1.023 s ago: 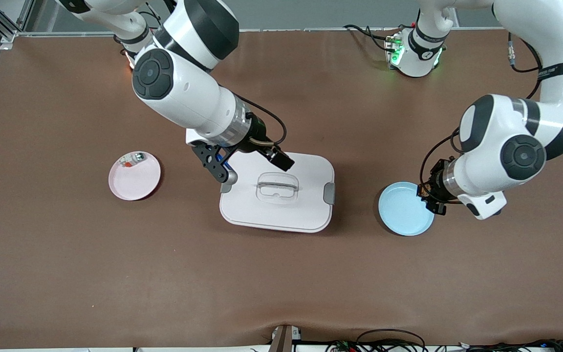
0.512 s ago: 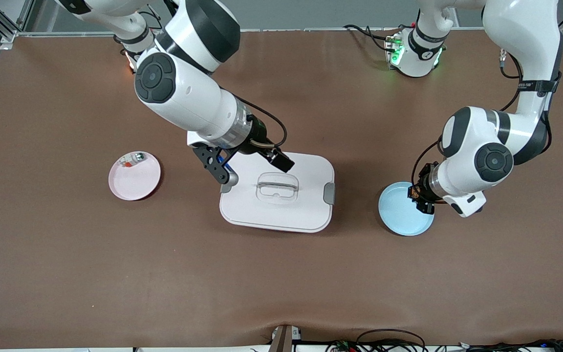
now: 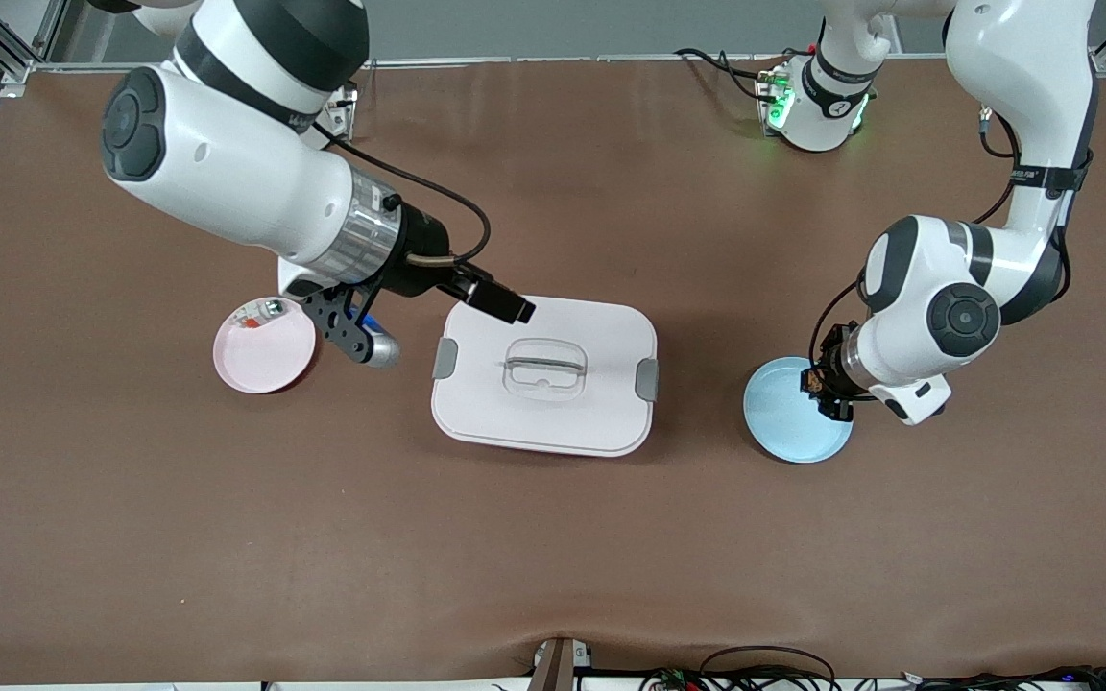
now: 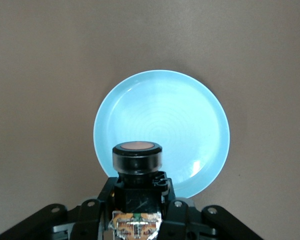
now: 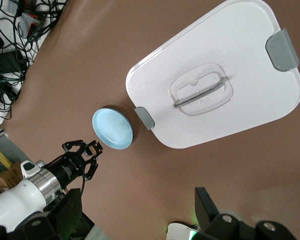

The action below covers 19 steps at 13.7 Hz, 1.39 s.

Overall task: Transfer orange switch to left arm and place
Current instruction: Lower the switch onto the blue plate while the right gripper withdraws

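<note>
The orange switch (image 4: 137, 156), a black stubby cylinder with an orange round end, is held in my left gripper (image 4: 138, 200), which is shut on it. It hangs over the edge of the blue plate (image 4: 162, 127); in the front view the left gripper (image 3: 828, 390) is at that plate's (image 3: 788, 422) rim toward the left arm's end. My right gripper (image 3: 361, 339) is open and empty, over the table between the pink plate (image 3: 270, 360) and the white box (image 3: 553, 408). Its wrist view shows the open gripper (image 5: 137, 212), the box (image 5: 240, 55) and the blue plate (image 5: 113, 129).
A small white part with a red patch (image 3: 258, 312) lies in the pink plate. The box has grey side latches (image 3: 647, 378) and a clear lid handle (image 3: 544, 366), and stands mid-table between the two plates. Cables lie at the table's front edge (image 3: 755, 672).
My right arm has swung from over the box's corner toward the pink plate. My left arm drew in slightly, and its gripper with the switch stays at the blue plate's edge.
</note>
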Motion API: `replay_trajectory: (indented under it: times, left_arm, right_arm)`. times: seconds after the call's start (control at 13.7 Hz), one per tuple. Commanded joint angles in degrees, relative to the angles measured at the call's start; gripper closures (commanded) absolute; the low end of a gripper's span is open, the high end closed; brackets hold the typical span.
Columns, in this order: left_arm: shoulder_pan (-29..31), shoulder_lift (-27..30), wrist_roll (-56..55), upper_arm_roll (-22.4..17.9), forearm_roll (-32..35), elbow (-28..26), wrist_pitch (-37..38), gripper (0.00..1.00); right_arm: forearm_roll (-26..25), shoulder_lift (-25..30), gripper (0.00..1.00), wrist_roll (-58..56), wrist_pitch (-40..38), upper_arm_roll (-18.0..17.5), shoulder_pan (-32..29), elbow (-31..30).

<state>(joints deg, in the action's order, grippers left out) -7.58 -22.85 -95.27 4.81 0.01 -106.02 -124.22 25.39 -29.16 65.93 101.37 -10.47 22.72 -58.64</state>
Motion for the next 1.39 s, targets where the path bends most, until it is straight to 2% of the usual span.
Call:
replay_trajectory:
  times: [0.0, 0.29, 0.51, 0.73, 0.95, 1.1, 1.32]
  left_arm:
    - [0.46, -1.05, -1.94, 0.11, 1.40, -1.29, -2.69, 1.00]
    - [0.02, -3.95, -4.83, 0.11, 4.02, -3.92, -8.12, 1.00]
    - [0.02, -5.44, -5.89, 0.11, 6.23, -5.42, -11.56, 1.00]
    - [0.02, -7.99, -8.70, 0.11, 8.34, -5.16, -16.73, 1.00]
    - [0.19, -8.61, -8.79, 0.20, 8.61, -5.33, -17.98, 1.00]
    - [0.37, -9.14, -8.79, 0.20, 8.78, -5.60, -18.95, 1.00]
    - [0.46, -9.32, -8.79, 0.20, 8.78, -6.30, -19.21, 1.00]
  right_arm:
    - [0.27, 0.33, 0.00, -0.63, 0.40, -0.61, -0.13, -0.86]
    - [0.19, 0.33, 0.00, -1.32, -0.03, -0.61, -0.30, -0.86]
    - [-1.30, 0.59, 0.00, -16.31, -5.37, 0.44, -1.71, -0.95]
    - [-7.01, 1.12, 0.00, -31.87, -11.08, 0.71, -4.60, -0.95]
    - [-12.62, 1.65, 0.00, -44.62, -16.90, 0.62, -7.94, -0.86]
    - [-14.66, 2.00, 0.00, -53.41, -19.97, 0.62, -10.31, -0.77]
    - [-19.48, 2.61, 0.00, -57.66, -23.84, 0.54, -11.99, -0.77]
